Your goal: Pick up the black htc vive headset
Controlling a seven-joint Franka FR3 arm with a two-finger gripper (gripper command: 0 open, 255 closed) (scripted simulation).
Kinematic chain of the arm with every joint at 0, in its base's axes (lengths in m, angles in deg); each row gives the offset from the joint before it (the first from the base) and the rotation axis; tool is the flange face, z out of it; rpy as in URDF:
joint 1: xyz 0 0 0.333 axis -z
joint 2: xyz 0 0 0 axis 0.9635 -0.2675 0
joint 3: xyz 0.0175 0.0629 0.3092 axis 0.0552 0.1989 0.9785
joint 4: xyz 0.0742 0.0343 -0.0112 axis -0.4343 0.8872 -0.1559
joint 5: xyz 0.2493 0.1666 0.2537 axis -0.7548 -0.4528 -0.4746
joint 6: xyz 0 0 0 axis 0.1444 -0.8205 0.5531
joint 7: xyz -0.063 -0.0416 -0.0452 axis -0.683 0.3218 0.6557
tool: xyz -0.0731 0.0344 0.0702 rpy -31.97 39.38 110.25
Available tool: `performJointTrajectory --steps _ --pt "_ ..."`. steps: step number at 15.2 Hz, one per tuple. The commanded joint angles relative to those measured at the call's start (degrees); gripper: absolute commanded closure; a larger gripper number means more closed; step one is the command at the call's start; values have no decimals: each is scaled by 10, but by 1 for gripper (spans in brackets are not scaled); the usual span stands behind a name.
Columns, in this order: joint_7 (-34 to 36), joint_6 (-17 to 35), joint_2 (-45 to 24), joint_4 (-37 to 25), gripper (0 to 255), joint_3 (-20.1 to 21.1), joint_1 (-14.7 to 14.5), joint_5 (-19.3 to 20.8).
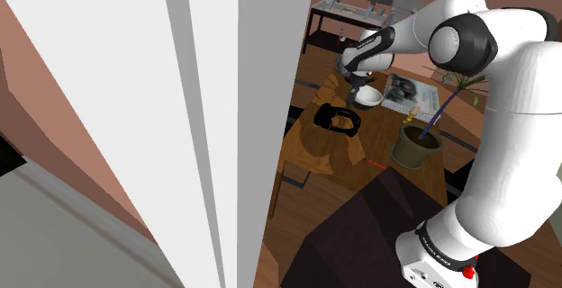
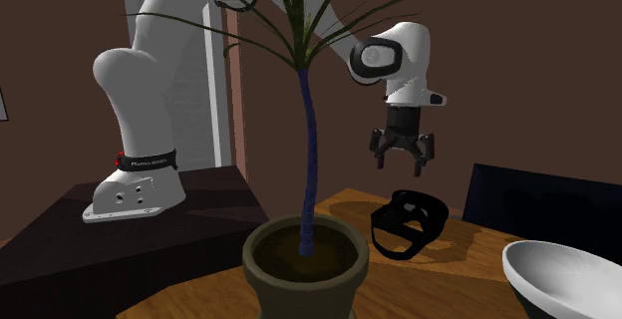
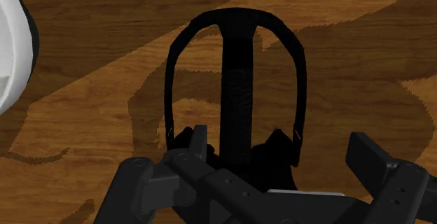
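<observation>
- claw [image 3: 280,144]: nearest the wrist camera; two black fingers spread apart, nothing between them, carrying nothing.
- black headset [image 3: 234,82]: lies flat on the wooden counter [image 3: 98,96] below the claw, strap arch and centre band facing up; neither finger touches it.
- same pair in the second exterior view: claw [image 2: 400,164] hangs pointing down above the headset [image 2: 407,222], with open air between them.
- white bowl [image 3: 8,47]: on the counter beside the headset, apart from it.
- potted plant [image 2: 299,289]: on the same counter, near the headset, clear of the claw.
- done, as judged: the claw is brought over the headset and roughly lined up with it.
- not yet done: no contact, no grip, no lift.
- left to do, as judged: lower the claw, pinch the band or body, raise the headset off the counter.
</observation>
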Motion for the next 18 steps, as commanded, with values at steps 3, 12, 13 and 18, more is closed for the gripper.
performJointTrajectory --steps 3,12,13,18 --pt "-21 2 -70 -63 0 10 21 -8" --pt "-24 34 -106 -66 255 19 27 -17" --pt "-24 34 -106 -66 255 19 27 -17" --pt "-24 34 -106 -66 255 19 27 -17"
